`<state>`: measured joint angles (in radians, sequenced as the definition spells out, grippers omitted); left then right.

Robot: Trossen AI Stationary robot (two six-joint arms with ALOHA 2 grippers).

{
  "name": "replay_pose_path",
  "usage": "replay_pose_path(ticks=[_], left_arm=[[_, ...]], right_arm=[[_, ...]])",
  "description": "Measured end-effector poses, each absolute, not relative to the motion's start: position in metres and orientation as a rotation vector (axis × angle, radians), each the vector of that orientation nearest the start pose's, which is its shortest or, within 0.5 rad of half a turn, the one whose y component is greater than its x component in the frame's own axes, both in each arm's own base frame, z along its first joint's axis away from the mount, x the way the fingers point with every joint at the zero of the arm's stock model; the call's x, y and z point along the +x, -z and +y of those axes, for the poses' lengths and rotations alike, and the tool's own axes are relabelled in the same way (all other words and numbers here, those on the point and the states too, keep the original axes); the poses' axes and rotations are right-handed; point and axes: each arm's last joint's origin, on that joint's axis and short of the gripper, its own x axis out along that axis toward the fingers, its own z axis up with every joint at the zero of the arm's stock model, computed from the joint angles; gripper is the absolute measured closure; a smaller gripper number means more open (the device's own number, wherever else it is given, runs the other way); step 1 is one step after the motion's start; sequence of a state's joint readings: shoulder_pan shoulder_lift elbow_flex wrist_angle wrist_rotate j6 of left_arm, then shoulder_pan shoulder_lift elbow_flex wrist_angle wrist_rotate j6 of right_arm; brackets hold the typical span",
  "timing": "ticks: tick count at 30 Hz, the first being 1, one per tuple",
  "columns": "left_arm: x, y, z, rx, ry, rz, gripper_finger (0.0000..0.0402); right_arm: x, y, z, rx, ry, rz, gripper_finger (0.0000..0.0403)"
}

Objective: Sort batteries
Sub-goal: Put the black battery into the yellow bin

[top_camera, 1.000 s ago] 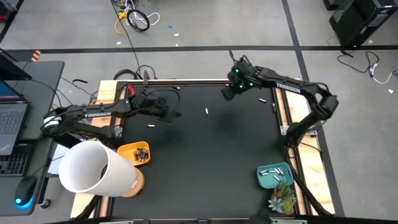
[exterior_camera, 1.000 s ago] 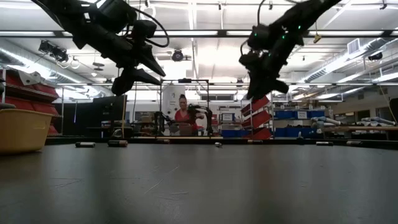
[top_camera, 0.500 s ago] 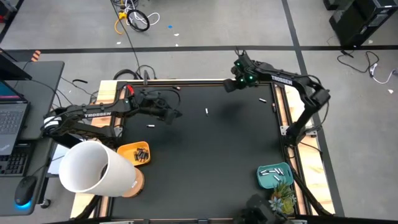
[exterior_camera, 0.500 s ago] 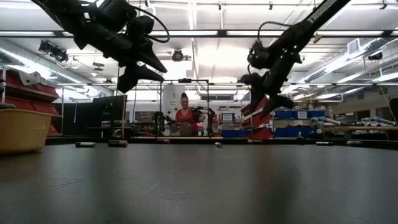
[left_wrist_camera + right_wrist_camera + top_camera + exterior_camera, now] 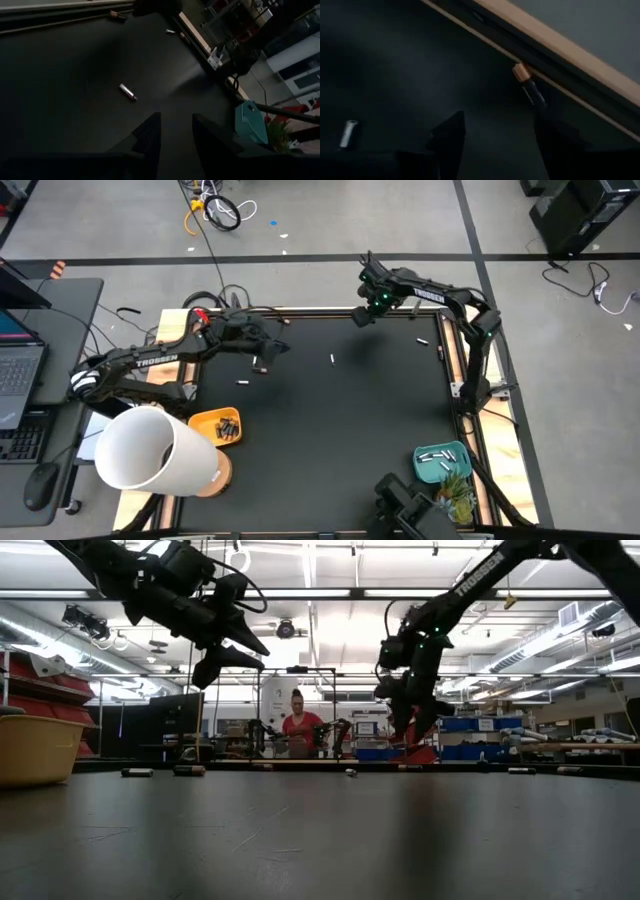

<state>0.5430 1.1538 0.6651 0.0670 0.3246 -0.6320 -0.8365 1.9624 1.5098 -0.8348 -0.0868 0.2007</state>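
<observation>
From above, the left gripper [image 5: 283,348] hangs over the far left part of the black bench [image 5: 330,430], and the right gripper [image 5: 358,317] hangs at the bench's far edge, right of centre. Loose batteries lie on the far half: a white one [image 5: 333,359] near the middle, another white one [image 5: 242,383] to the left, a dark one [image 5: 258,367] just near the left gripper, and a pale one [image 5: 423,341] toward the right edge. An orange tray [image 5: 208,423] at the near left holds dark batteries; a teal tray [image 5: 455,465] at the near right holds white ones. A white cylinder [image 5: 145,450] stands beside the orange tray. At bench height, both grippers hang clear above the surface, the left one [image 5: 243,648] and the right one [image 5: 418,730], with a person [image 5: 296,728] far behind in the room. From the left wrist, the left fingers [image 5: 148,136] stand apart with nothing between them, a silver battery [image 5: 127,92] lying beyond them. From the right wrist, the right fingers [image 5: 451,136] are spread wide and empty, a copper-ended dark battery [image 5: 527,86] lying against the bench's frame just ahead, a white battery [image 5: 348,134] off to one side.
</observation>
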Motion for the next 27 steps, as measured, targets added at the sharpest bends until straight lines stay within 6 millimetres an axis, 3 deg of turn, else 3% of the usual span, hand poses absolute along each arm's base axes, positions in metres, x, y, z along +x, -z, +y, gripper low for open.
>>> replay_pose_path(ticks=[12,27], left_arm=[[0.207,-0.248,0.134,-0.798,-0.386,0.233,0.0277],[0.205,-0.248,0.136,-0.799,-0.395,0.23,0.0277]], right_arm=[[0.266,-0.175,-0.307,0.794,0.793,1.173,0.0188],[0.26,-0.156,-0.319,0.781,0.757,1.194,0.0188]])
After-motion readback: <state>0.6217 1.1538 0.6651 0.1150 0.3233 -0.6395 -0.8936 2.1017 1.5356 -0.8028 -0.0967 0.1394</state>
